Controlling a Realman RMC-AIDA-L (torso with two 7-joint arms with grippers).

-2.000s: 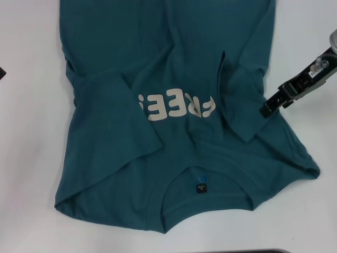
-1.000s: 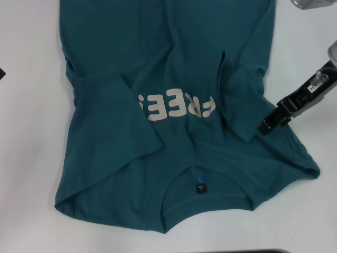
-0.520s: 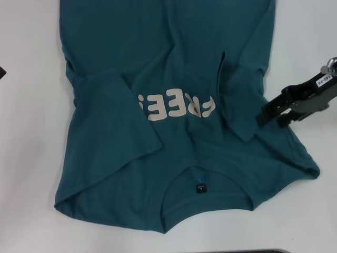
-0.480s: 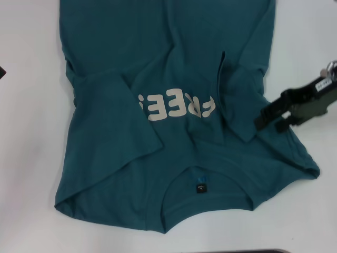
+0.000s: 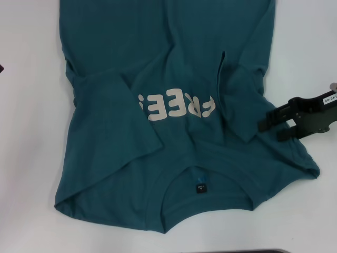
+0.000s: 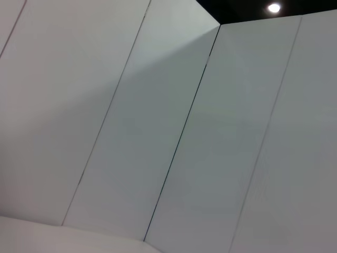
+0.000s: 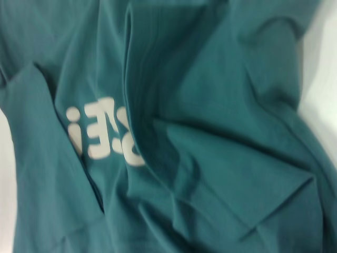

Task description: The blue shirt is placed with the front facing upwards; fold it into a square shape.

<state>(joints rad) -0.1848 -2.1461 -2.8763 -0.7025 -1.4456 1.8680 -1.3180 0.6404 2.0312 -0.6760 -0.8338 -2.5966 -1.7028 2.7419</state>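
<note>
Head view is showing the right gripper (image 5: pixel 269 126) lying flatter than two seconds ago, having swung lower over the blue shirt (image 5: pixel 158 79)'s right side by the folded-in sleeve, its two fingers parted and gripping nothing. The shirt is lying front up across the white desk (image 5: pixel 26 158), collar toward the near edge, unchanged. The right wrist view is showing creases beside the lettering; the left wrist view is showing only wall panels.
</note>
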